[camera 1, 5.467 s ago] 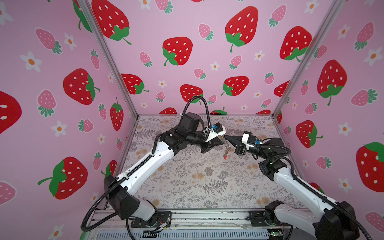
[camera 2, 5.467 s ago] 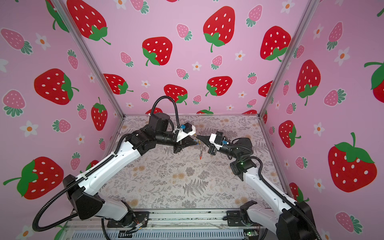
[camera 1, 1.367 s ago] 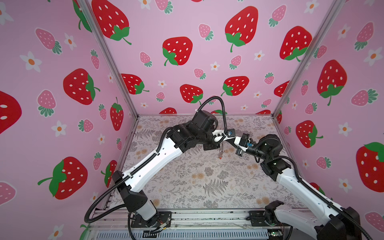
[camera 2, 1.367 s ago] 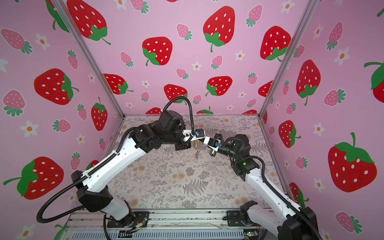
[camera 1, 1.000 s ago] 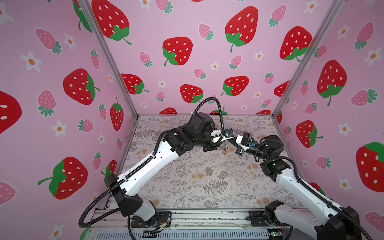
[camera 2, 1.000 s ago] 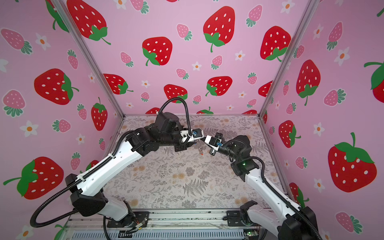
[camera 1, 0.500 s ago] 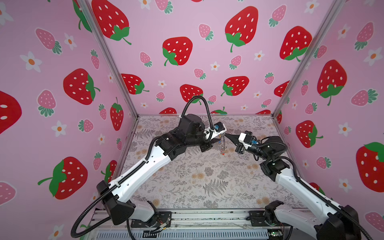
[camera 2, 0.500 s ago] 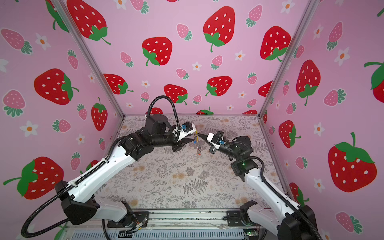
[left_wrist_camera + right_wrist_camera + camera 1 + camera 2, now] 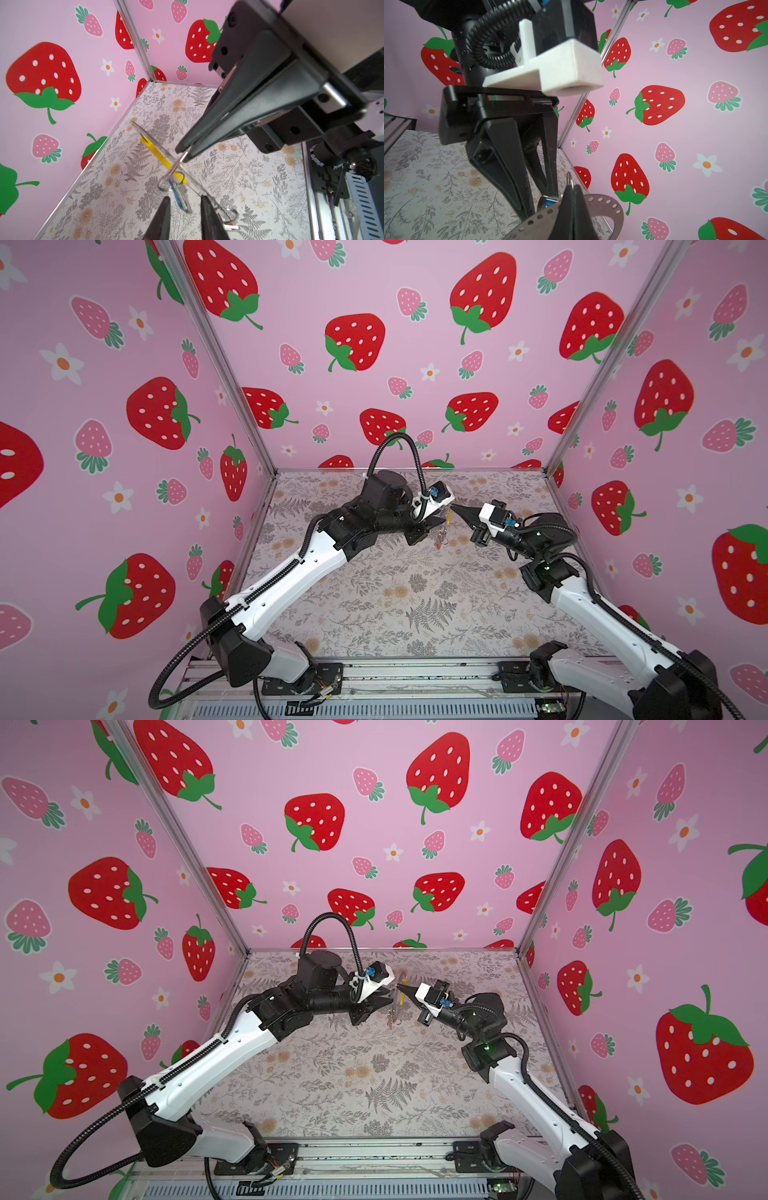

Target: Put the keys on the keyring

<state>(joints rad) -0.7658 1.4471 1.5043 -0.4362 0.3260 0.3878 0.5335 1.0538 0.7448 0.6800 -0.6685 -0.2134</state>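
Nearest in both top views runs a metal rail, with the two arm bases mounted on it. Beyond it lies the flowered mat. Both arms reach out over the mat and meet above its far half, tip to tip.

The right pincer is closed tight. Its tips pinch the rim of the keyring and hold it up in the air, tilted and nearly edge-on in both top views. In the right wrist view the keyring shows as a flat grey band with a row of small holes. Its yellow section runs just beside the pinch point.

The left pincer faces it from the other side, its jaws partly apart with a clear gap between them. The blue tag hangs in that gap from a small wire ring at the lower end of the yellow section. Whether a finger touches the tag I cannot tell. The red tag dangles lower on the hoop, clear of the mat. The keys themselves are too small to make out.

Behind it all stands the pink back wall, printed with strawberries.
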